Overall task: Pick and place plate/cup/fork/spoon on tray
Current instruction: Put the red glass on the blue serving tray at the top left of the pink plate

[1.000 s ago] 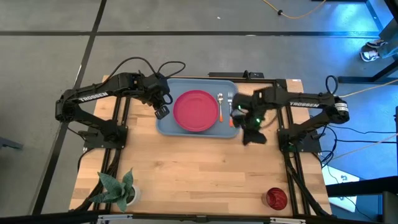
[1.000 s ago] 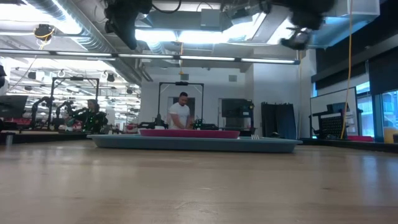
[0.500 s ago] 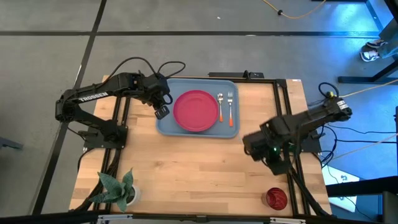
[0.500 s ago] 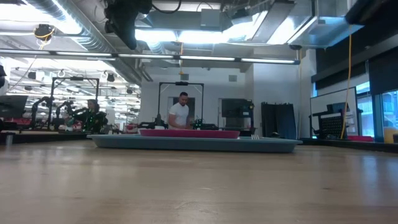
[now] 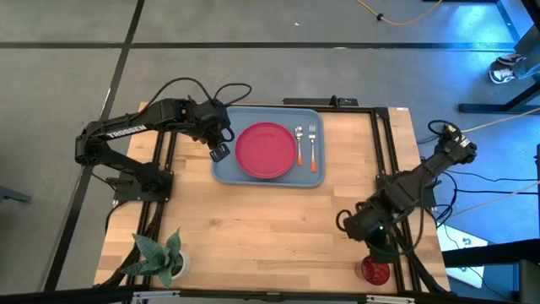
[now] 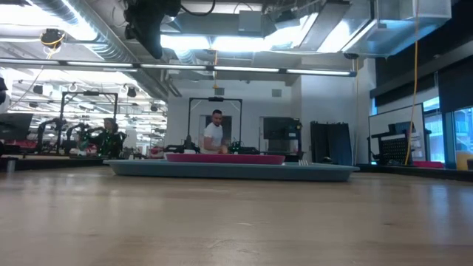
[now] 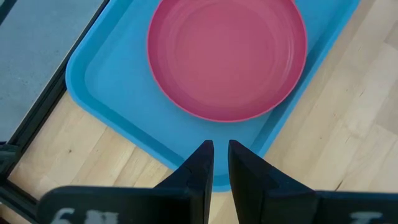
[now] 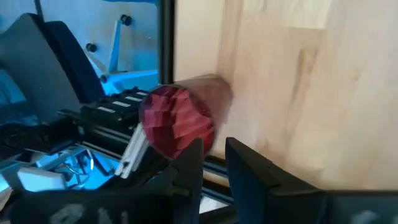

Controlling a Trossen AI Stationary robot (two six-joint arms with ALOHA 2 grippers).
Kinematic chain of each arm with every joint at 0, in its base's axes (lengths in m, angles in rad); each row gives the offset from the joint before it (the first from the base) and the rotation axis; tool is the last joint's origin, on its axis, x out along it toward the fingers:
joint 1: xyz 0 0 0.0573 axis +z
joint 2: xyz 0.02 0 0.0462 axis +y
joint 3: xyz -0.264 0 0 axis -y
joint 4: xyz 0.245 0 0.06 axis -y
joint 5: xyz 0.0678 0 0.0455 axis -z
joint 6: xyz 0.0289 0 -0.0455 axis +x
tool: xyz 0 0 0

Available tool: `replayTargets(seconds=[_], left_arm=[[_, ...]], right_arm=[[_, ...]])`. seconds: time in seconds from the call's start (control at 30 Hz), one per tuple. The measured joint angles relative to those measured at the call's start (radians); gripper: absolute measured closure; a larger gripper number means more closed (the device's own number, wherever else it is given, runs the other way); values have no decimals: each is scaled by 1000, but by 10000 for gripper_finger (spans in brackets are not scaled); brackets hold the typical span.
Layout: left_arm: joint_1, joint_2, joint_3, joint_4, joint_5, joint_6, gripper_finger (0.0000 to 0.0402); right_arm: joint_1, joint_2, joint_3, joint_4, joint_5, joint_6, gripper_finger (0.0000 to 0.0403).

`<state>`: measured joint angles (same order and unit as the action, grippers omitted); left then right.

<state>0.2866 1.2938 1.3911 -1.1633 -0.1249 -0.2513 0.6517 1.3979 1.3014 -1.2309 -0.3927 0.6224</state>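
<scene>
1. Right end effector (image 8: 214,155), fingers slightly spread and empty, hangs just beside the cup (image 5: 375,270), which is partly hidden.
2. Left end effector (image 7: 220,155), narrowly parted, hovers by the tray (image 5: 228,169) holding the plate (image 5: 266,150).

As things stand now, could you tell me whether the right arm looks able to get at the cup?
Probably yes. The right end effector hangs just beside the cup near the table's corner, with nothing between them; its wrist view shows the cup close ahead of the fingers, not yet between them.
</scene>
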Motion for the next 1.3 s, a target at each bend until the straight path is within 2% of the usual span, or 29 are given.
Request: replayTargets(seconds=[0.3, 0.8, 1.3], left_arm=[[0, 0, 0, 0, -1, 17, 360], [0, 0, 0, 1, -4, 52, 360], [0, 0, 0, 1, -4, 52, 360]], right_arm=[[82, 52, 0, 19, 74, 80, 330], [134, 175, 0, 26, 85, 46, 330], [145, 187, -33, 91, 64, 54, 330]])
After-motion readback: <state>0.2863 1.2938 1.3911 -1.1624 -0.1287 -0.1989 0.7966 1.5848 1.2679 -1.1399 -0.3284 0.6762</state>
